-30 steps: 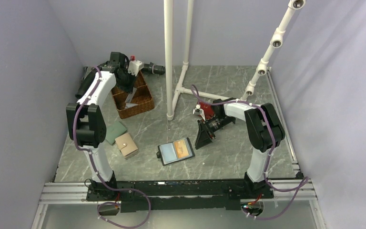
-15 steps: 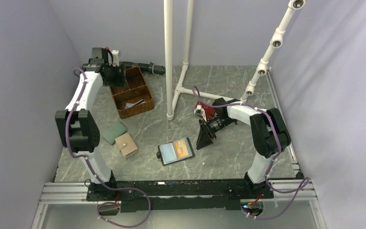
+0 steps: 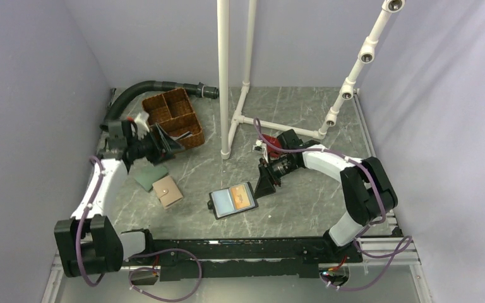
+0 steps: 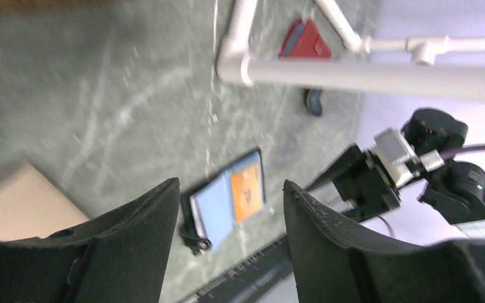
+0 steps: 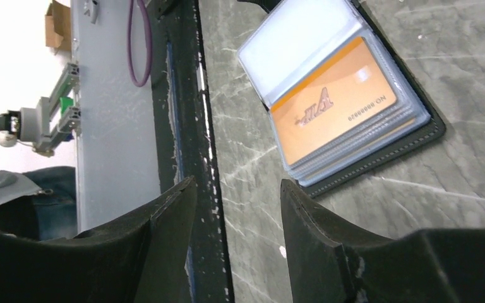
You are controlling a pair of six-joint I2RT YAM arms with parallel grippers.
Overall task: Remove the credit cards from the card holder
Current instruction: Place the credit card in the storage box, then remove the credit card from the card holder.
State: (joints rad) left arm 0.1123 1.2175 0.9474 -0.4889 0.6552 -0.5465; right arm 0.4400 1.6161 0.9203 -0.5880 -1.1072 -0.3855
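Card holder [image 3: 233, 200] lies open on the grey marbled worktop [image 3: 316, 208], which is walled by pale lilac panels with white pipe frames at the back. The right gripper [image 3: 265, 188] hangs just beside its right edge, fingers spread and empty. The left gripper [image 3: 166, 144], likewise spread, is well apart by the wicker basket [image 3: 196, 136]. Black-edged, the holder shows a light blue sleeve and an orange-yellow credit card [image 5: 335, 110] under clear plastic.

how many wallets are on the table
4: open card holder front centre, green wallet and beige wallet at left, red wallet partly behind the right arm; others may be hidden.
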